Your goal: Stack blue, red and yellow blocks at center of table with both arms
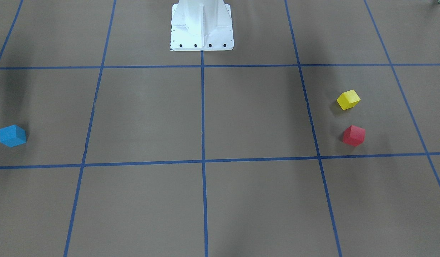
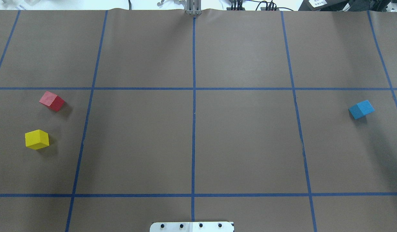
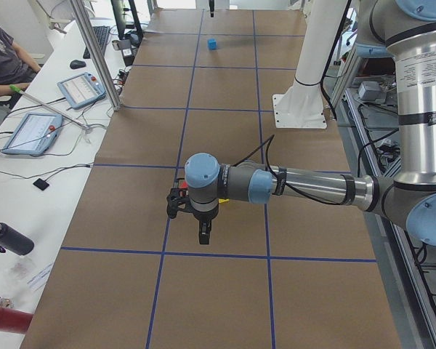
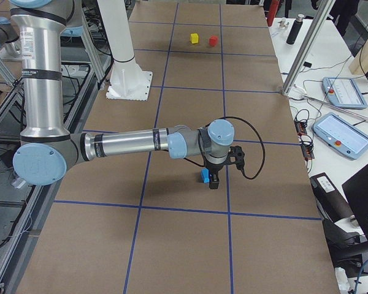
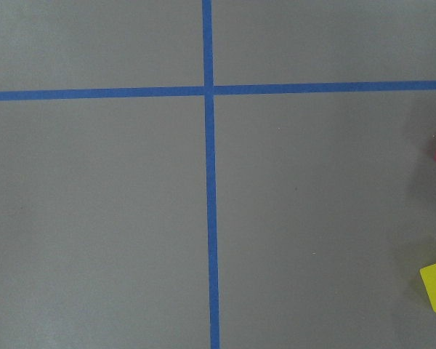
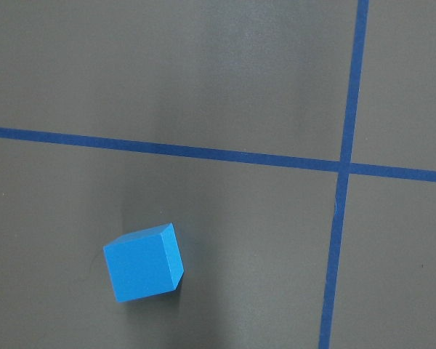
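Left gripper (image 3: pixel 204 234) hangs near the smooth red cube (image 2: pixel 52 101) and yellow cube (image 2: pixel 37 139) on the left, right gripper (image 4: pixel 213 182) beside the blue cube (image 2: pixel 361 109) on the right, over matte brown paper (image 2: pixel 137 141); their opening I cannot tell.

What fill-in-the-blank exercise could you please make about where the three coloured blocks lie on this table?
1. The small blue cube-shaped block lies on the robot's ____ side of the brown paper-covered table.
2. The small red cube-shaped block lies ____ from the robot's white base plate than the small yellow cube-shaped block.
3. The right wrist view shows only the ____ block.
Missing words: right; farther; blue.
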Robot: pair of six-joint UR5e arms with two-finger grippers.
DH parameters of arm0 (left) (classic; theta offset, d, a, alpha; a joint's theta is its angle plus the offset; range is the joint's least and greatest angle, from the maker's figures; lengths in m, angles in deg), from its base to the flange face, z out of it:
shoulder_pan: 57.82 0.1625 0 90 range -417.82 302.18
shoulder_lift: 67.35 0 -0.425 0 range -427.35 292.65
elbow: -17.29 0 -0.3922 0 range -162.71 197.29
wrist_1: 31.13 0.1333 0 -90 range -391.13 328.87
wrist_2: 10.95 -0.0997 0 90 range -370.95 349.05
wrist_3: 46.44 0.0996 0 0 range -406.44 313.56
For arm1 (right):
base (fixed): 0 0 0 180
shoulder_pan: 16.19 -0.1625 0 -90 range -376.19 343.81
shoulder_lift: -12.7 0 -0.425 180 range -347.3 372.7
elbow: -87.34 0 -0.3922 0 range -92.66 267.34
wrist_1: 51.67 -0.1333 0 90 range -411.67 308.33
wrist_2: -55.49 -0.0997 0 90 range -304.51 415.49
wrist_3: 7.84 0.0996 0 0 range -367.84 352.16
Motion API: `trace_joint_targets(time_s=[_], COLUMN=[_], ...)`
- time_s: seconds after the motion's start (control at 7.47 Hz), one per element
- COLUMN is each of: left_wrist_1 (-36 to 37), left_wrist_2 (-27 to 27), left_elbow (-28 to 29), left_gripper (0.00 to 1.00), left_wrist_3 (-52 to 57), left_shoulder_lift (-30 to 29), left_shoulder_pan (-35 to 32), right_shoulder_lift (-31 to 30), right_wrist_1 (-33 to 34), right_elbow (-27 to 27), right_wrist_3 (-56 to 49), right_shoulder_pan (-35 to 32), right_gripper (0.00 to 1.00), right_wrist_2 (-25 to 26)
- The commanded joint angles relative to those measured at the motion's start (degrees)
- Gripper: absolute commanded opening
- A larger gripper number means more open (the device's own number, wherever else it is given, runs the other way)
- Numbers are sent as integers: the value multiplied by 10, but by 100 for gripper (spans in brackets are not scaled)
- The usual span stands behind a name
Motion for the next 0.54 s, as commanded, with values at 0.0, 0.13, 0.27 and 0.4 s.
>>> trace_joint_targets(time_s=[0.0,0.13,0.27,0.4], left_wrist_1=[0,0,0,0], left_wrist_2=[1,1,1,1], left_elbow=[2,5,5,4], left_gripper=[100,100,100,100], left_wrist_3=[-2,-2,-3,-3], left_shoulder_lift=[1,1,1,1], left_shoulder_pan=[0,0,0,0], right_shoulder_lift=[-17,-19,-22,-26], right_wrist_1=[-6,-7,-28,-42], right_elbow=[-18,-20,-20,-19], right_wrist_3=[2,2,2,21], right_shoulder_pan=[0,2,13,35], right_gripper=[100,100,100,100], right_wrist_2=[-1,-5,-5,1])
